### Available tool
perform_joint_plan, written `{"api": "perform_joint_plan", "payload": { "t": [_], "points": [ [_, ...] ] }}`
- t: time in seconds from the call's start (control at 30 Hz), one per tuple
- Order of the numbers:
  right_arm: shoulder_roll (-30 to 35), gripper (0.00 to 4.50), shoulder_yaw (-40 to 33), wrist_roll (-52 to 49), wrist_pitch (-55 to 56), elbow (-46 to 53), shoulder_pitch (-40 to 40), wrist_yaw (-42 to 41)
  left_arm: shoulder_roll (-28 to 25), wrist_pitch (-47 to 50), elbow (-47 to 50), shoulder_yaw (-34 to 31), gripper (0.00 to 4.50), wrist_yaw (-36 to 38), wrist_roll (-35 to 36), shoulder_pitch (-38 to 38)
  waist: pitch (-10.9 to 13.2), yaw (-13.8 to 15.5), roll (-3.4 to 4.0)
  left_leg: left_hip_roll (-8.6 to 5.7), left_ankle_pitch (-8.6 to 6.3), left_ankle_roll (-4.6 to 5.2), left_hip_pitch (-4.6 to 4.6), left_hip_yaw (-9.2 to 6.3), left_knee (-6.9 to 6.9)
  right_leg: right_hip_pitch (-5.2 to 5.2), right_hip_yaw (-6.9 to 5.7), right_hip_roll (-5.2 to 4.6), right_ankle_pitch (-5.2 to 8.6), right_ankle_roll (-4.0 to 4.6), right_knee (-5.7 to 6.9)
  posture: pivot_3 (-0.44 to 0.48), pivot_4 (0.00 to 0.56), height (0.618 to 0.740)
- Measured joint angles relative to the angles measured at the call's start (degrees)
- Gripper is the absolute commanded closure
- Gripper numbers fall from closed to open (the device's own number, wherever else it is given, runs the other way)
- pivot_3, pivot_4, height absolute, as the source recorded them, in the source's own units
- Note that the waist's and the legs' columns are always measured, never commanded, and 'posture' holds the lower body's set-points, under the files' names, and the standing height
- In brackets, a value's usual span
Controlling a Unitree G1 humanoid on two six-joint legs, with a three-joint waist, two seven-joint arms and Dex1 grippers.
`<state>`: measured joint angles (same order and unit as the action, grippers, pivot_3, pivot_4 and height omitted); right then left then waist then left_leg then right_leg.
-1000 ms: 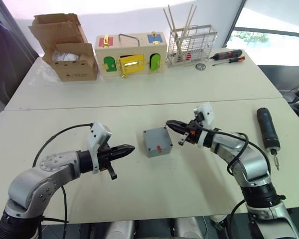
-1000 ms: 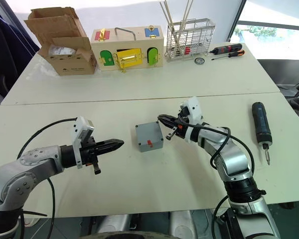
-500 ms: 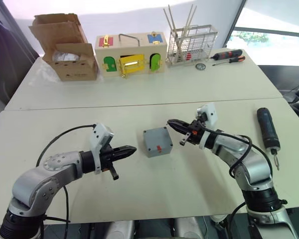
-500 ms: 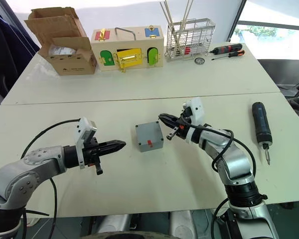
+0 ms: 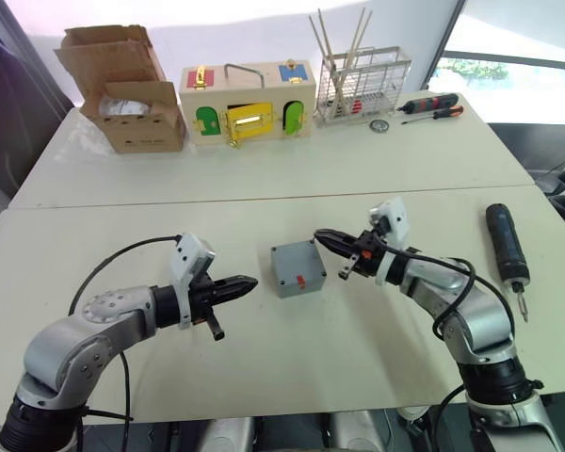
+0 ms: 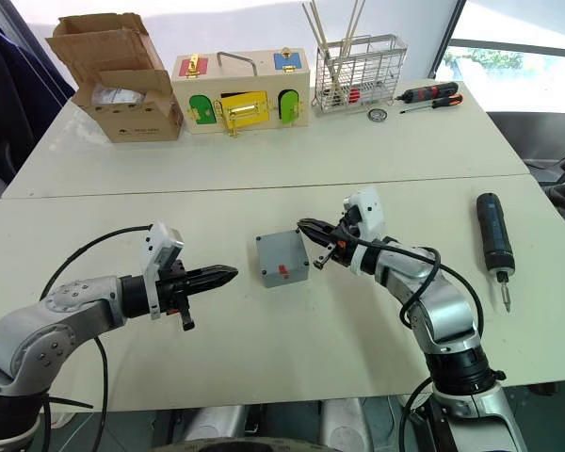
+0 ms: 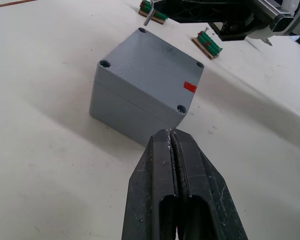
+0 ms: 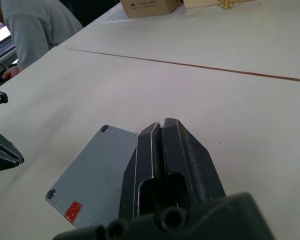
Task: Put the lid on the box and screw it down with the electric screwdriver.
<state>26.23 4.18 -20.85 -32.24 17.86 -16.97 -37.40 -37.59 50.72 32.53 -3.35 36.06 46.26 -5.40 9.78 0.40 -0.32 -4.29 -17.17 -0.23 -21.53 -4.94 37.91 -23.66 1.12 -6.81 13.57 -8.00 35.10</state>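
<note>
Left wrist view shows the small square grey plastic box [image 7: 142, 97] standing on the cream table [image 5: 292, 377] with its flat grey lid [image 7: 152, 72] already seated on top, a screw hole at each visible corner and a red mark near one edge. The box sits at mid-table between the two arms. The left gripper [image 5: 237, 284] hovers just beside it on the left, black fingers pressed together and holding nothing; the right gripper [image 5: 328, 239] points at the box's far right corner, fingers closed on a small screw. The thick black cylindrical electric screwdriver [image 5: 505, 250] lies well apart on the right of the table, its bit toward the robot, untouched. I judge the next step is to release the screw into the box's corner hole: the right arm should lower it in and open its fingers, while the left steadies the box so the lid stays aligned over the holes.
</note>
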Motion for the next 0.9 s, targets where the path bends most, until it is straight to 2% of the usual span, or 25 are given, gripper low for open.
{"api": "perform_joint_plan", "payload": {
  "t": [0.6, 0.7, 0.83, 0.9],
  "points": [
    [-0.43, 4.46, 1.83, 2.48, 0.95, -3.50, -1.30, -0.23, 0.06, 0.00, 0.00, 0.00, 4.50, -0.28, 0.00, 0.04, 0.01, -0.02, 0.01, 0.00, 0.00, 0.00, 0.00, 0.00, 0.00, 0.00, 0.00, 0.00, 0.00, 0.00, 0.00, 0.000, 0.150, 0.739],
    [-0.38, 3.55, 2.27, 2.80, 1.07, -3.63, -1.58, -0.40, 0.13, 0.00, 0.00, 0.00, 4.50, -0.39, 0.00, 0.04, 0.01, -0.02, 0.01, 0.00, 0.00, 0.00, 0.00, 0.00, 0.00, 0.00, 0.00, 0.00, 0.00, 0.00, 0.00, 0.000, 0.150, 0.739],
    [-0.32, 1.48, 2.36, 3.53, 1.10, -3.79, -1.58, -0.83, 0.39, 0.00, 0.00, 0.00, 4.50, -0.68, -0.02, 0.04, 0.01, -0.01, 0.01, 0.00, 0.00, 0.00, 0.00, 0.00, 0.00, 0.00, 0.00, 0.00, 0.00, 0.00, 0.00, 0.000, 0.150, 0.739],
    [-0.25, 0.64, 2.34, 3.67, 1.10, -3.79, -1.58, -0.99, 0.55, -0.07, -0.04, 0.00, 4.50, -0.72, -0.08, -0.01, 0.01, -0.01, 0.01, 0.00, 0.00, 0.00, 0.00, 0.00, 0.00, 0.00, 0.00, 0.00, 0.00, 0.00, 0.00, 0.000, 0.150, 0.739]
  ]
}}
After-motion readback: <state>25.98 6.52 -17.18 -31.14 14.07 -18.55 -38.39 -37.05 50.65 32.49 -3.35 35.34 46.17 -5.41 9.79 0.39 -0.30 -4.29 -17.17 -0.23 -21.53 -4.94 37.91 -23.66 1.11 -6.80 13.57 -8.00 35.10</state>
